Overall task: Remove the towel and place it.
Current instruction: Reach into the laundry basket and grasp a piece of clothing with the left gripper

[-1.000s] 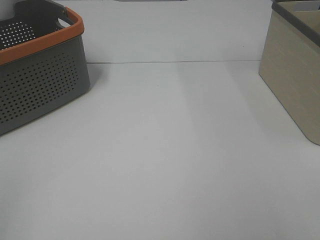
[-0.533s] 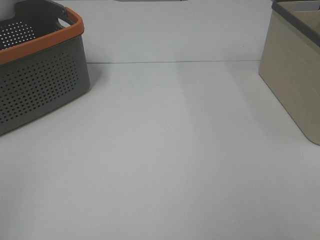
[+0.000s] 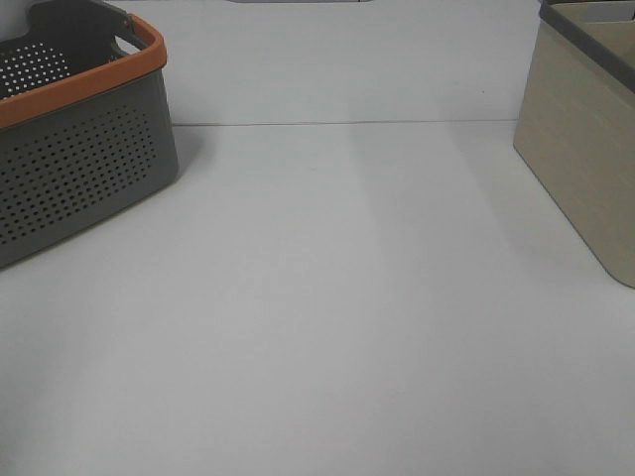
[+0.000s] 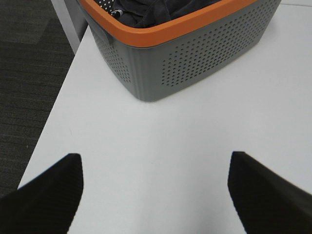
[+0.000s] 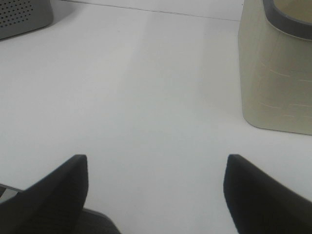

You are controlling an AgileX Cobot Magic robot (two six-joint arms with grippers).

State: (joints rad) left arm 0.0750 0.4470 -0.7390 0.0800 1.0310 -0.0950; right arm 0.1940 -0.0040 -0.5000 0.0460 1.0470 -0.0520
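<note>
Standing on the white table (image 3: 327, 297): two containers, well apart.
The beige bin (image 3: 585, 169) is at 2 o'clock, the grey basket (image 3: 89, 159) with orange rim at 10 o'clock; the dark towel (image 4: 161, 9) lies crumpled inside this basket. The left gripper (image 4: 153, 161) and the right gripper (image 5: 156, 161) have jaws wide open, holding nothing.

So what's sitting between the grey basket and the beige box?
Nothing: only bare white table lies between basket and box, seen in the high view.
</note>
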